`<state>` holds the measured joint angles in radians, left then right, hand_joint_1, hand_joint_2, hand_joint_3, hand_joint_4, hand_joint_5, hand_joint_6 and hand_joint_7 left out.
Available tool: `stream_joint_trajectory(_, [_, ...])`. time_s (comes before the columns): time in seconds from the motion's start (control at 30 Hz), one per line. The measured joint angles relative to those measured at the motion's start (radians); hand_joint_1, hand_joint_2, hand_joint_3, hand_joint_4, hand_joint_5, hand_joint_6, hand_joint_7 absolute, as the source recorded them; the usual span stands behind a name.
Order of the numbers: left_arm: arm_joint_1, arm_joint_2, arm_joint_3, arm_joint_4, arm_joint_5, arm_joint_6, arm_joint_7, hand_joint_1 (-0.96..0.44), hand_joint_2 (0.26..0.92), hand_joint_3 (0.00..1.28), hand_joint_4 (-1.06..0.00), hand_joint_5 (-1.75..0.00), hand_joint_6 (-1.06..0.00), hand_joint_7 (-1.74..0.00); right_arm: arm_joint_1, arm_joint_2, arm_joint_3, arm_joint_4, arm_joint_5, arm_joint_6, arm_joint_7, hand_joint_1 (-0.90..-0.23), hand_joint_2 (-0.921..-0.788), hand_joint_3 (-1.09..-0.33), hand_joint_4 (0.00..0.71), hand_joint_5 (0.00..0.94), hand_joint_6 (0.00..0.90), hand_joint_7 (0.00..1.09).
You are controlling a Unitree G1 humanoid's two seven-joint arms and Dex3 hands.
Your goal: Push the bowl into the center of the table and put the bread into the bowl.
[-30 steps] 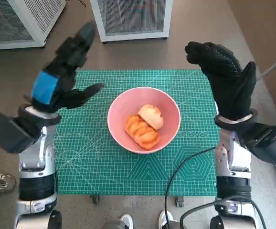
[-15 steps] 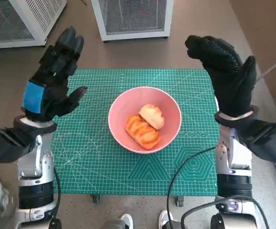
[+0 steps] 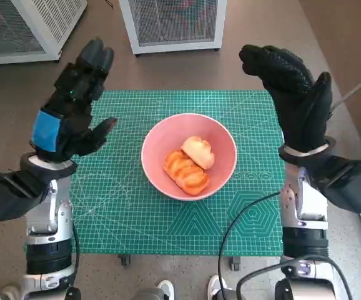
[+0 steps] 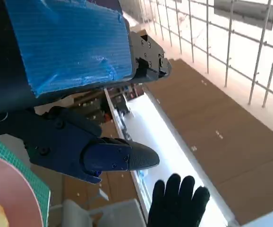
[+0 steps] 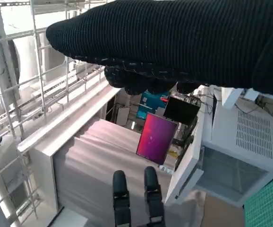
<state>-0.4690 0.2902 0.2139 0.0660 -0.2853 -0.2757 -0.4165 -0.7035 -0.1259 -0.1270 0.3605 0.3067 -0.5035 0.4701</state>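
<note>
Two pieces of bread sit inside the pink bowl, and the bowl rests at the centre of the green cutting mat that covers the table. The darker, glazed piece lies toward seven o'clock within the bowl; the paler one leans against it toward one o'clock, the two touching.

Both hands are raised and apart from the bowl, one either side. The left hand, blue tape across its back, hangs at about nine to ten o'clock from the bowl, fingers stretched out toward twelve and thumb angled in toward the bowl. It holds nothing. The left wrist view shows the same: thumb spread away from the taped back, nothing between them, with a sliver of pink rim and mat in the corner and the gloved hand's fingertips across the way.

The right hand in the black knitted glove stands at about two to three o'clock, palm turned inward, fingers extended and slightly curled at the tips, empty too.

Beyond the mat at twelve o'clock stands a white mesh-fronted cabinet, another at ten o'clock. A black cable loops over the mat's near right corner.
</note>
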Motion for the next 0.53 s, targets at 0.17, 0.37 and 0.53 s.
stream_joint_trajectory(0.17, [-0.012, 0.002, -0.003, 0.012, 0.0, 0.003, -0.006, -0.67, 0.921, 0.35, -0.2, -0.02, -0.27, -0.03, -0.004, -0.002, 0.006, 0.005, -0.001, -0.004, 0.0, -0.637, -0.921, -0.705, 0.202, 0.004, 0.008, 0.43])
stream_joint_trajectory(0.37, [-0.024, 0.004, -0.009, 0.013, 0.001, 0.017, -0.006, -0.67, 0.921, 0.34, -0.2, -0.02, -0.28, -0.03, -0.005, -0.005, 0.012, 0.014, -0.006, -0.014, 0.0, -0.64, -0.921, -0.704, 0.196, 0.001, 0.003, 0.44])
stream_joint_trajectory(0.53, [-0.028, 0.005, -0.017, 0.013, 0.004, 0.033, -0.005, -0.68, 0.921, 0.34, -0.2, -0.01, -0.28, -0.03, -0.007, -0.006, 0.014, 0.024, -0.017, -0.018, 0.0, -0.644, -0.921, -0.703, 0.192, 0.0, 0.0, 0.44])
